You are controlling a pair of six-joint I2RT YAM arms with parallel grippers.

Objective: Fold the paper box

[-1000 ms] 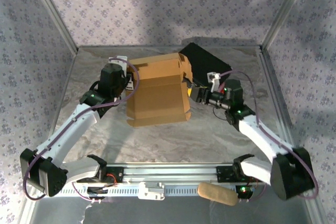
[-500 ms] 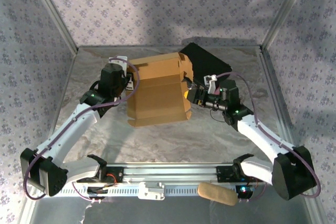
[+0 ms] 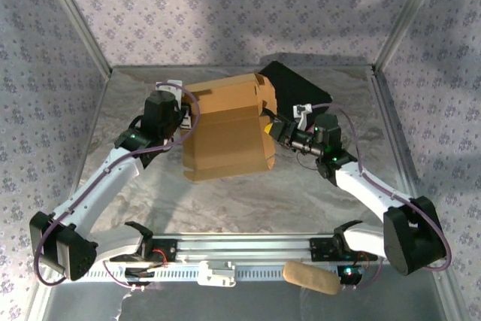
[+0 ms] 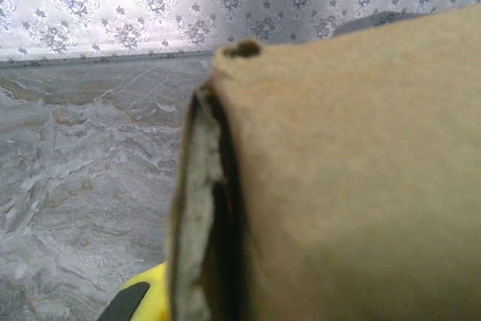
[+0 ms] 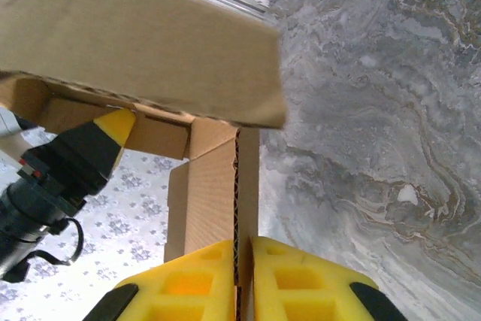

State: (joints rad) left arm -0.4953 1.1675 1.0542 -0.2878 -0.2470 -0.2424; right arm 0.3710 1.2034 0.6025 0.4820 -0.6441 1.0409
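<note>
Surface: I see a grey marbled table (image 3: 316, 193) from above, closed in by flower-print walls (image 3: 225, 5).
Box: the paper box (image 3: 228, 137) is half formed, its tan panels raised. It sits between my two pincers, touching both.
Left pincer: the left pincer (image 3: 183, 122) is at the box's left edge and closed on a cardboard wall. From its wrist camera that wall (image 4: 353, 186) is right up against the lens, with one yellow fingertip (image 4: 146, 298) just beside its doubled edge.
Right pincer: the right pincer (image 3: 272, 130) is at the box's right side. Its wrist camera shows both yellow pads (image 5: 195, 283) pressed together on the thin edge of an upright panel, so it is gripping the box. A wider flap (image 5: 143, 43) stands beyond the fingertips.
Other: a black case (image 3: 293, 88) lies just past the right pincer, towards the back wall.
</note>
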